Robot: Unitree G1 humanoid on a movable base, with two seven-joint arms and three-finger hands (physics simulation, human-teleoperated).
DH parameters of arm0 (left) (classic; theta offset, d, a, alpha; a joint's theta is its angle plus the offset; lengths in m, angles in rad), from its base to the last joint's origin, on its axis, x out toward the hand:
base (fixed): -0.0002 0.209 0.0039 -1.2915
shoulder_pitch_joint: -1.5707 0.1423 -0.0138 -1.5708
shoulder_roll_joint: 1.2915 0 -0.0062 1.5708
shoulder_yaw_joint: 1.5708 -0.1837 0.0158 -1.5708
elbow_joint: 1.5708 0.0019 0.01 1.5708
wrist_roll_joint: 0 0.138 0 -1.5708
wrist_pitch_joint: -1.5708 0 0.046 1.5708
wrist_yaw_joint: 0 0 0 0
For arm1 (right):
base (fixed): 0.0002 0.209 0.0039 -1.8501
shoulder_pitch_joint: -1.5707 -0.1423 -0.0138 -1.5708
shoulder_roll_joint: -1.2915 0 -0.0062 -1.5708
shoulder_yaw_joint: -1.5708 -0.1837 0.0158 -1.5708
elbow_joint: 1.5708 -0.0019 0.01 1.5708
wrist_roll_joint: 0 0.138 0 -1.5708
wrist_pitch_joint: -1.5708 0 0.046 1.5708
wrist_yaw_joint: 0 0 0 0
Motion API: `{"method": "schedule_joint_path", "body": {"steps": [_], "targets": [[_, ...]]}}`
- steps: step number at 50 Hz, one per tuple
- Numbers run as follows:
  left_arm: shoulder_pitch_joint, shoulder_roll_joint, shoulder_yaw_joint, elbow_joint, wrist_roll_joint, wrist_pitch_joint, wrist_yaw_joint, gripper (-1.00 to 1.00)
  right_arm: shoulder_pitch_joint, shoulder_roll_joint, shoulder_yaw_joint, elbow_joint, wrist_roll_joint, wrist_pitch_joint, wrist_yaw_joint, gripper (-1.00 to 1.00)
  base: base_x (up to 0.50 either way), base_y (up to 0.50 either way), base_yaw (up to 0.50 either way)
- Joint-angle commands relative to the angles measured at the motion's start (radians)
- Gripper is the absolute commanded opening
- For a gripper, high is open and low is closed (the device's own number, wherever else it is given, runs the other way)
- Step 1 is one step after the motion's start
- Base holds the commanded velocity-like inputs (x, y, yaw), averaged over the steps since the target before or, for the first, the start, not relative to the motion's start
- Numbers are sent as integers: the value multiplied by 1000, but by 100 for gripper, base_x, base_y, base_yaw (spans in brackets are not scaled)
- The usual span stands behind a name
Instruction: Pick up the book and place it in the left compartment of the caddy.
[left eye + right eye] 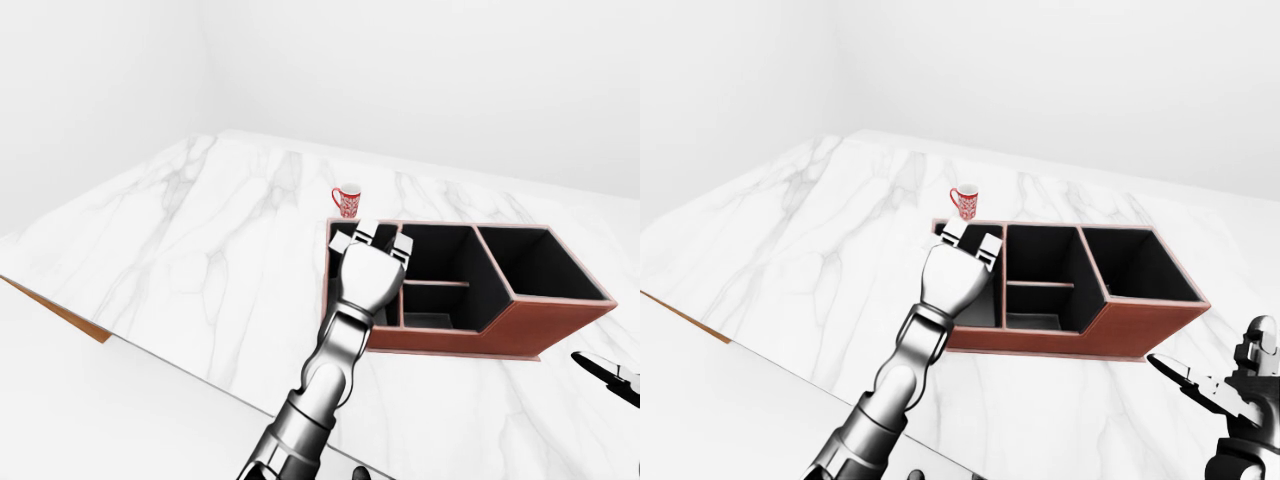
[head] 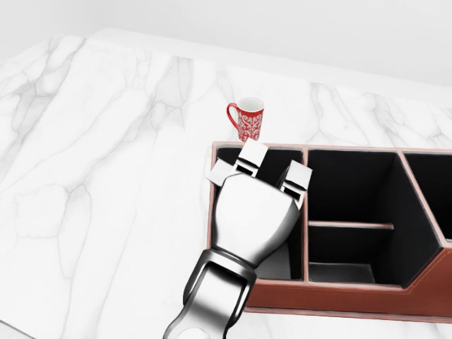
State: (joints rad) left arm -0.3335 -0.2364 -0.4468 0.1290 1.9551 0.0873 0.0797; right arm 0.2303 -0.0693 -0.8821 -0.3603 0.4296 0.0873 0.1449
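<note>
Book: not visible in any view; a pale flat surface shows low inside the left compartment beside the left hand in head view, cannot tell if that is it. Look, heading and long axis: cannot tell.
Left hand [image 2: 256,212]: silver, centre of head view, over the caddy's left compartment, back of hand to camera. Fingers [image 2: 249,158] extended toward top of frame, spread apart, not curled. Nothing seen clamped between them; palm side hidden, so contact underneath cannot be told.
Left arm: enters from bottom of frame, angled up and slightly right.
Caddy [image 1: 520,325]: red-brown outer walls, black inside, right of centre on the table. Left compartment narrow, under the hand; middle section split by a crossbar; right compartment larger, with a slanted wall.
Mug [image 2: 248,118]: red with white pattern, white inside, upright, handle to frame left, just above the caddy's upper-left corner, apart from the hand.
Table [image 1: 200,250]: white marble with grey veins, brown edge at left of left-eye view.
Right hand [image 1: 1230,395]: dark, lower right edge of right-eye view, well apart from the caddy; how far open cannot be told.
</note>
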Motion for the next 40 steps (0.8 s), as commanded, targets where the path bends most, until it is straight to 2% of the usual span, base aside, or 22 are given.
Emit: {"method": "schedule_joint_path", "body": {"steps": [1, 7, 15, 25, 37, 40], "targets": [[-20, -27, 40, 43, 17, 0, 43, -100, 1, 1, -1, -2, 2, 0, 0, 100, 0, 0, 0], [-15, -40, 40, 88, 4, 0, 71, -100, 2, 2, -4, -8, 3, 0, 2, 100, 0, 0, 0], [-20, -47, 43, 106, -8, 0, 68, -100, 0, -1, -2, 0, 2, 0, 1, 100, 0, 0, 0], [-73, -45, 80, 240, -48, 0, 125, -100, -3, -3, -1, 6, 0, 0, 0, 100, 0, 0, 0], [-117, -44, 99, 367, -87, 0, 154, -100, 0, -1, -1, -2, 2, 0, 1, 100, 0, 0, 0], [-147, -40, 118, 432, -104, 0, 184, -100, -2, -2, -1, 2, 1, 0, 1, 100, 0, 0, 0]]}}
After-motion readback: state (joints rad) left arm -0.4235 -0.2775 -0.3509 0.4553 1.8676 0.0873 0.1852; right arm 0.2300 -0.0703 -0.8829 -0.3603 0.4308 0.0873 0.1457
